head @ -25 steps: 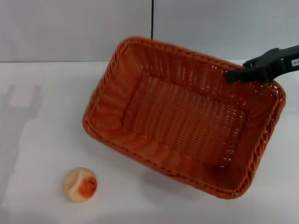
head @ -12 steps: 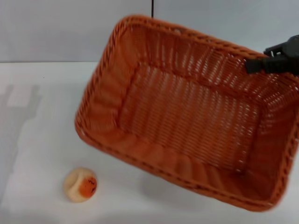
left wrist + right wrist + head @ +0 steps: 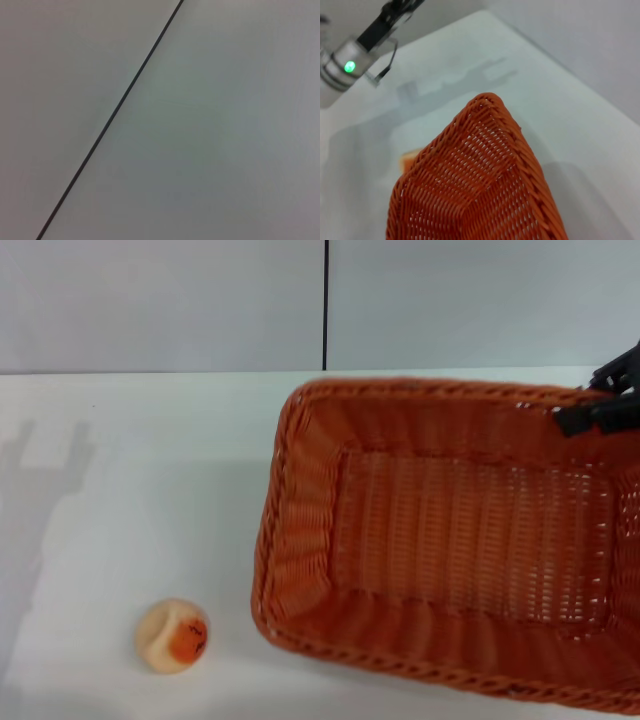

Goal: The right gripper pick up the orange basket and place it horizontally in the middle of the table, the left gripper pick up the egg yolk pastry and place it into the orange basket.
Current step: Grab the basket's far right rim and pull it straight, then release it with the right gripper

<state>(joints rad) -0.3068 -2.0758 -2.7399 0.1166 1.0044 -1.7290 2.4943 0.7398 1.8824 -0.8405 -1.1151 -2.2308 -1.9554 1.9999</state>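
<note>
Head view: the right gripper point(image 3: 600, 412) is clamped on the far rim of the orange basket point(image 3: 450, 540), fingers pinching the braided edge at its far right corner. The basket is now held lengthwise above the right part of the tabletop point(image 3: 130, 500). The egg yolk pastry point(image 3: 172, 635) sits on the tabletop, near the basket's left end and apart from it. The right wrist view alone catches a corner of the basket point(image 3: 480, 190) close up. The left wrist view shows only grey wall, and the left gripper is partly in sight in the right wrist view.
</note>
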